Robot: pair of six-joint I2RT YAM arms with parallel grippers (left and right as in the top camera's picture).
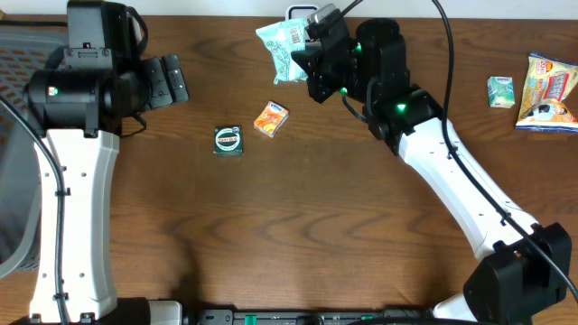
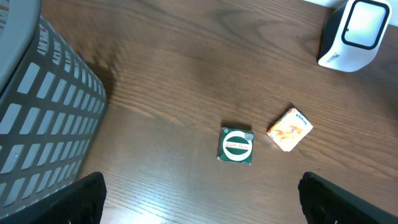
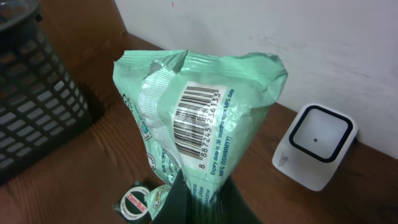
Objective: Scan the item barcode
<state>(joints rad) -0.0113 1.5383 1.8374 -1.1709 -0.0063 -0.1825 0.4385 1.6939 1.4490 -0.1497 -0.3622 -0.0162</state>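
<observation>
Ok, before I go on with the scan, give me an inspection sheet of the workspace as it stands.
Surface: brown wooden table, no spills seen.
Job's things: mint-green packet held up, barcode facing the right wrist camera; white scanner at the table's far edge.
Clutter: green round-logo packet and orange packet mid-table; small green packet and snack bag on the right arm's side.
Grippers: left pincer open, empty; right pincer shut on the mint-green packet.
Cables: black cables arch over the right arm.
Surroundings: grey mesh basket at left; white wall behind.
</observation>
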